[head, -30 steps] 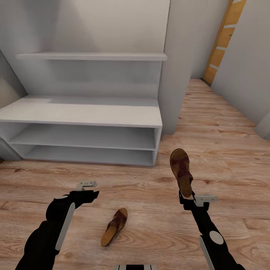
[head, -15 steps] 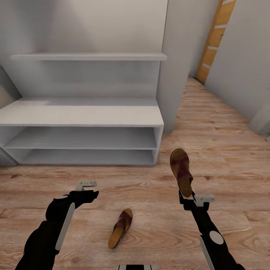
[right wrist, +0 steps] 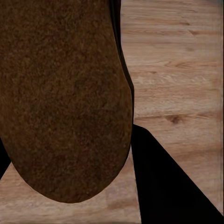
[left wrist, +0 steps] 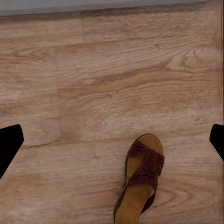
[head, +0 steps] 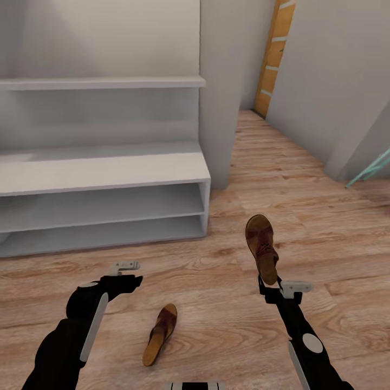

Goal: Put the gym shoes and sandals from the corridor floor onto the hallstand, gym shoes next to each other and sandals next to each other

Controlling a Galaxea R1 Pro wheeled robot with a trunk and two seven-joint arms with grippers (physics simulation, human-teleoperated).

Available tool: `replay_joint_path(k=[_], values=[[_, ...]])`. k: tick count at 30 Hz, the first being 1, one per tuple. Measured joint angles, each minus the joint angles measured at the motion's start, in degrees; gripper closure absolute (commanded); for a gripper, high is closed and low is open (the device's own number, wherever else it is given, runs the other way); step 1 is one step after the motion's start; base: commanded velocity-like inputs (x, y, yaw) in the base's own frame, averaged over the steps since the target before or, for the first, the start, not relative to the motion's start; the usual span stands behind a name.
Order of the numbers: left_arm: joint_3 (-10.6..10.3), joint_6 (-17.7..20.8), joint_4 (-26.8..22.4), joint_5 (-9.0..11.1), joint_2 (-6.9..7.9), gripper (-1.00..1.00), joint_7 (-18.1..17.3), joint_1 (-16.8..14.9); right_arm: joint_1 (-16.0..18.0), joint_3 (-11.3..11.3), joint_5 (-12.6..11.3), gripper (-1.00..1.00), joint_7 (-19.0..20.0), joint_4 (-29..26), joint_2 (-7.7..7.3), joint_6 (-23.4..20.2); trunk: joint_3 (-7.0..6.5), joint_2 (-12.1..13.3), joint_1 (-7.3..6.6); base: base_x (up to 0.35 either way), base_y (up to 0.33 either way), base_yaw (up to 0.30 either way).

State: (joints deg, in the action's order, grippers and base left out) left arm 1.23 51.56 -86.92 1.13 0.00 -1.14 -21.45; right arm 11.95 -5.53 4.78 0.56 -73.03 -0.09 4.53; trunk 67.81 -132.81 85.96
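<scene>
The white rack (head: 108,173) sits at ten o'clock in my head view, on the wood floor (head: 325,227). Its shelves hold no shoes. My left gripper (head: 125,273) hangs low at eight o'clock with nothing in it, and its fingers (left wrist: 9,142) are spread wide apart. One sandal (head: 160,334) lies flat on the floor at six o'clock, between my two arms and touching neither. My right gripper (head: 269,284) at four o'clock is squeezed tight on the heel of the other sandal (head: 261,246). That sandal points up and away, off the floor.
</scene>
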Motion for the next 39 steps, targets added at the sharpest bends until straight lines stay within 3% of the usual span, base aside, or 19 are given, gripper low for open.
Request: replay_joint_path(k=[10,39], values=[[0.0,0.0,0.0,0.0,0.0,-1.0,0.0,0.0,0.0,0.0,0.0,1.0,0.0,0.0,0.0,0.0,0.0,0.0,0.0,0.0,0.0,-0.206],[0.2,0.0,0.0,0.0,0.11,-1.0,0.1,0.0,0.0,0.0,-0.1,1.0,0.0,0.0,0.0,0.0,0.0,0.0,0.0,-0.055,0.105,-0.004]])
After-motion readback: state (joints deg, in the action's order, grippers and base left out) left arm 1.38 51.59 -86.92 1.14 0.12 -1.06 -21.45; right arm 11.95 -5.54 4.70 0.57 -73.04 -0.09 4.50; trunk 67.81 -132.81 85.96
